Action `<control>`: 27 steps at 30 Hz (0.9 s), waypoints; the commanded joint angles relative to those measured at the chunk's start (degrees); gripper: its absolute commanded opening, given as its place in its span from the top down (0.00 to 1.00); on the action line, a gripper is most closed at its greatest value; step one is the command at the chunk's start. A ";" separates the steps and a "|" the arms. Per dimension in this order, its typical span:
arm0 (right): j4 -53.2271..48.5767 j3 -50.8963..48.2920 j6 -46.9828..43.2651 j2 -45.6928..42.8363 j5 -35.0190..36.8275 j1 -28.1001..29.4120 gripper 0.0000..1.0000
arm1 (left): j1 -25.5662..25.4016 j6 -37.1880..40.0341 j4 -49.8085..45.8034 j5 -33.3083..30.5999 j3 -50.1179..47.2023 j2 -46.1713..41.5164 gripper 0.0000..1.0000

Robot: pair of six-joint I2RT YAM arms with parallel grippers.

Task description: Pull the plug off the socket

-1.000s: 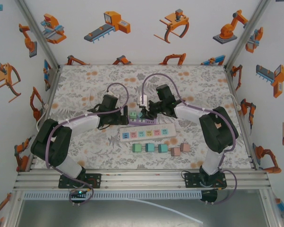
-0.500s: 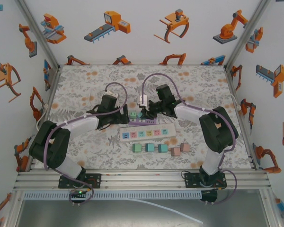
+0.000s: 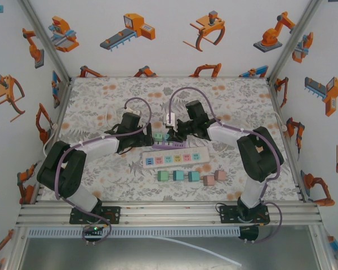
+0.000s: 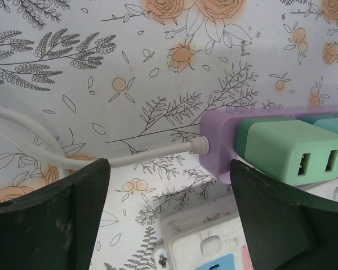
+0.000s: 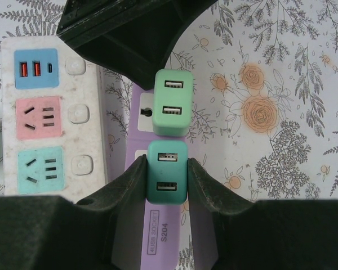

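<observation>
The purple socket strip (image 5: 163, 225) lies on the floral table behind a white power strip, carrying a teal plug (image 5: 167, 171) and a light green plug (image 5: 172, 102). My right gripper (image 5: 167, 174) is shut on the teal plug, one finger on each side of it. In the top view the right gripper (image 3: 172, 136) sits over the strip's (image 3: 169, 145) plugs. My left gripper (image 4: 169, 225) is open at the strip's cable end (image 4: 219, 140), its right finger (image 4: 281, 219) beside the light green plug (image 4: 287, 149). Nothing lies between its fingers. In the top view the left gripper (image 3: 145, 138) is left of the plugs.
The white power strip (image 3: 174, 158) with coloured outlets lies just in front of the purple one. A row of small cubes (image 3: 178, 175) sits nearer the arm bases. A white cable (image 4: 146, 154) runs left from the purple strip. Printed walls enclose the table.
The left arm has shifted slightly near the strip's cable end. The right gripper keeps its hold on the teal plug in the same place.
</observation>
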 commanded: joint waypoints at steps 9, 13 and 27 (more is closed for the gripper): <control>6.33 -1.46 4.85 -2.95 -3.72 0.28 0.77 | -0.49 -1.44 -7.03 -4.93 -1.55 1.59 0.21; 6.37 -1.92 4.89 -3.69 -3.22 0.23 0.77 | -0.47 -1.54 -7.43 -5.56 -1.38 1.25 0.21; 7.79 -6.22 6.97 -9.44 -0.41 0.00 0.77 | -0.89 -1.64 -7.13 -5.16 -1.42 -2.59 0.22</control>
